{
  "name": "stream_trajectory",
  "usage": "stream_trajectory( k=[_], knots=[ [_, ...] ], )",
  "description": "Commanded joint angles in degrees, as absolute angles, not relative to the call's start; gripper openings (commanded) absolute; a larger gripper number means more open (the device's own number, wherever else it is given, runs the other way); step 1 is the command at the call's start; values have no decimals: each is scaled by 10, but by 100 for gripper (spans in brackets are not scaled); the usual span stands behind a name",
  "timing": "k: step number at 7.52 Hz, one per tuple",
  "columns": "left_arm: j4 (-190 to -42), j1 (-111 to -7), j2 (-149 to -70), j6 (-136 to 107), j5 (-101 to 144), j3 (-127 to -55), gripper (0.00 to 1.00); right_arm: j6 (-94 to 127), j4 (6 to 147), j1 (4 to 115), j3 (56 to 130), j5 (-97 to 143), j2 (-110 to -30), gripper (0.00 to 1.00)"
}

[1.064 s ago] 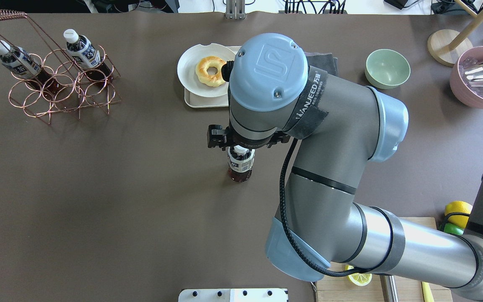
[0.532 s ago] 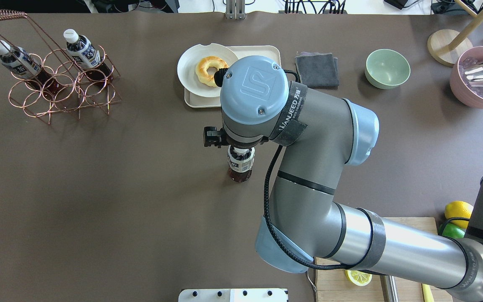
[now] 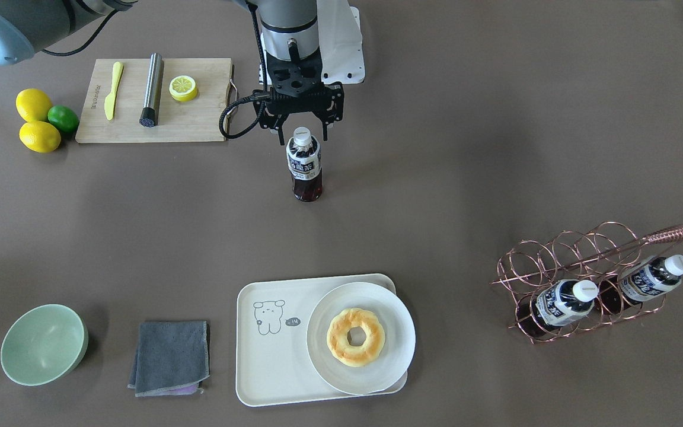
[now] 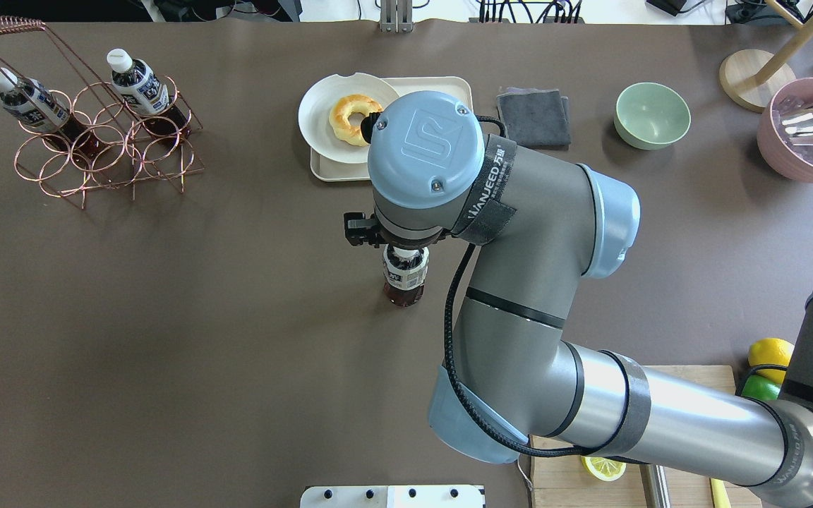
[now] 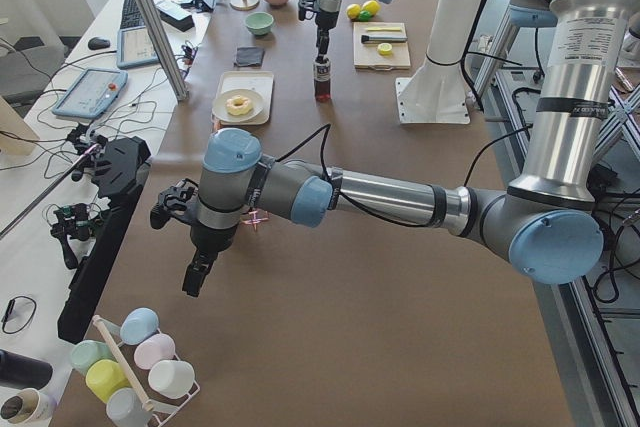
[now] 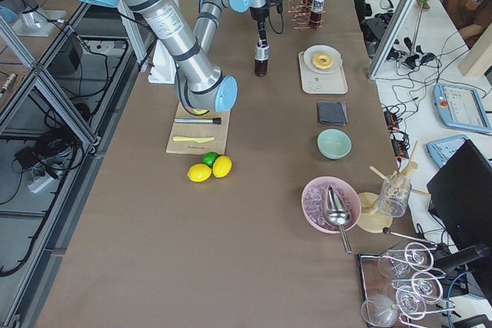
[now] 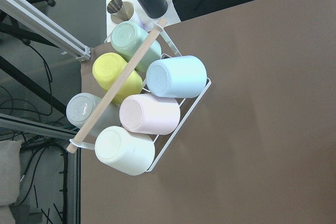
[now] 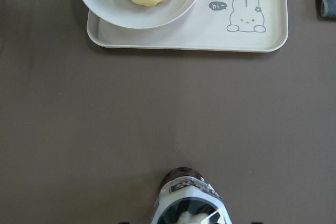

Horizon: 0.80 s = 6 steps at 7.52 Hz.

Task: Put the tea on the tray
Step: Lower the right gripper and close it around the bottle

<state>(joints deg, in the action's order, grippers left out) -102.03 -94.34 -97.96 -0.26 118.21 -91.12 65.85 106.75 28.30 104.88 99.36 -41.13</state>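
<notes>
Robot side of the brown desk: a rectangular wooden cutting board carries a yellow plastic knife, a steel-grey metal cylinder and a round lemon slice.

Just beside the board's end, the right gripper hangs directly over the small clear plastic tea bottle, which has dark brown contents and a white cap. Its jaws are spread wide, with one finger on either side of the cap and a gap showing on each side. The tea bottle stands upright on the bare desk, near mid-desk.

Farther out, well apart from the bottle, lies the cream rectangular plastic tray with an animal line drawing. A round white plate sits on one end of the tray and overlaps its rim. The plate holds a golden ring doughnut. A folded grey cloth and a pale green bowl lie beside the tray.

A copper wire rack on the robot's left holds two more matching bottles.

The left gripper shows only in the left side view, above the desk's end. I cannot tell how its jaws stand.
</notes>
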Motion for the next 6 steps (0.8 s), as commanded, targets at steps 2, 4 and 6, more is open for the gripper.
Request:
stream_trajectory(
  k=[2, 4, 6],
  knots=[
    [-1023, -943, -980, -3, 1182, -910, 97, 659, 1092, 279, 1055, 993, -410, 67],
    [-1023, -943, -980, -3, 1181, -909, 97, 659, 1087, 278, 1051, 992, -410, 64],
    [-1023, -943, -980, -3, 1181, -909, 97, 660, 1088, 279, 1052, 991, -410, 41]
  ],
)
